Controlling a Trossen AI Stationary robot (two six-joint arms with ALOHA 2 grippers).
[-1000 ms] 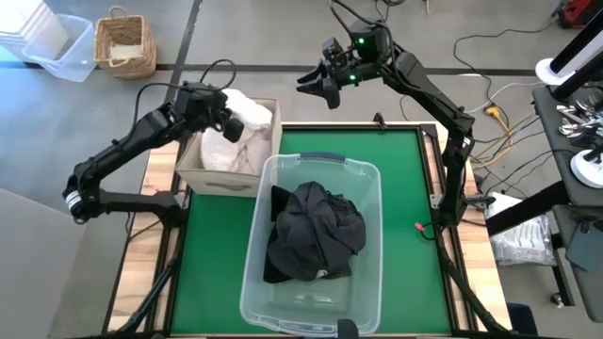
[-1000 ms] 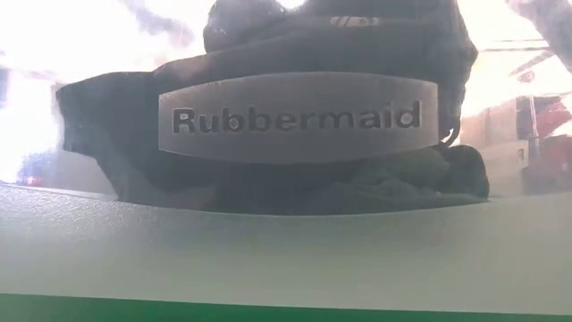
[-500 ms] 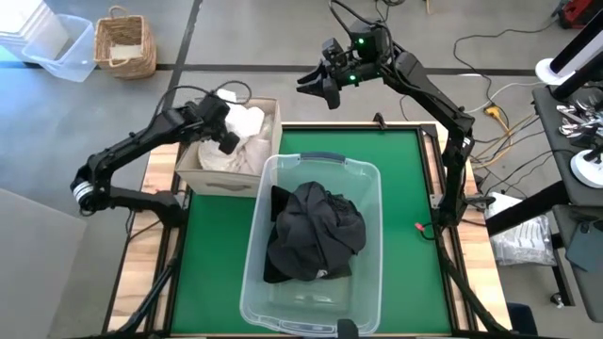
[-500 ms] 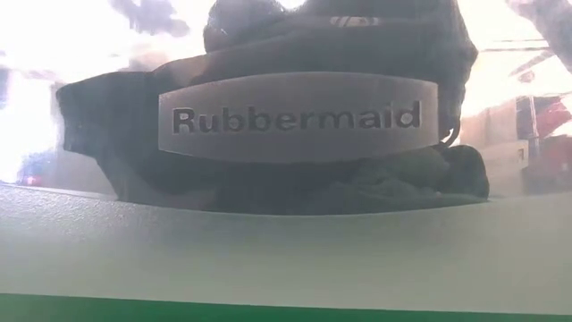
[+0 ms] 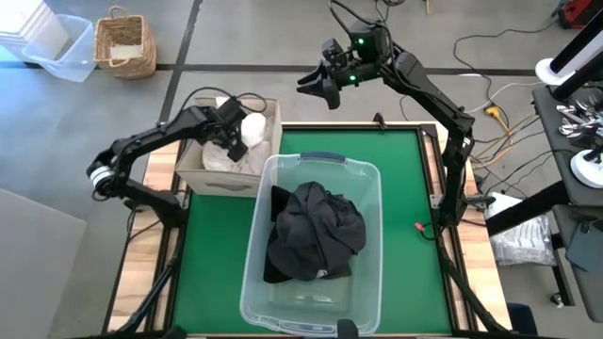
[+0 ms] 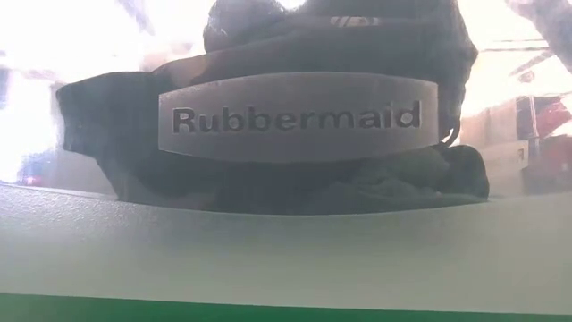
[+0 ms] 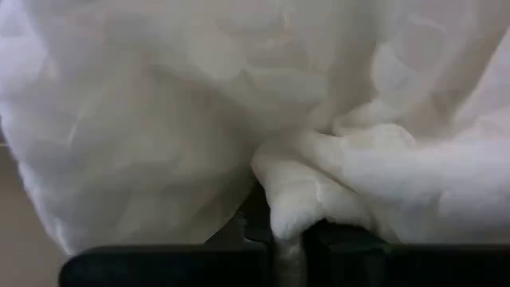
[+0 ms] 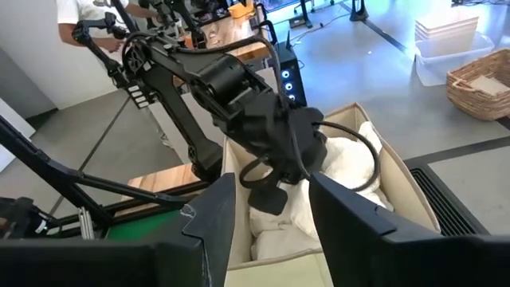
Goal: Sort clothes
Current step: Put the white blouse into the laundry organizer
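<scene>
Left gripper [image 5: 236, 149] is down in the beige box [image 5: 193, 160] at far left, fingers closed on a fold of white clothes [image 7: 319, 183]. Dark clothes [image 5: 316, 231] fill the clear tub [image 5: 369, 282]. Right gripper [image 5: 320, 87] waits, spread and empty. Sorting appears nearly complete.

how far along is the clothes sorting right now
Nearly done, it seems: dark clothes fill the clear tub, white clothes sit in the beige box. The left gripper is down in the box with white fabric between its fingers. The right gripper waits raised, open.
</scene>
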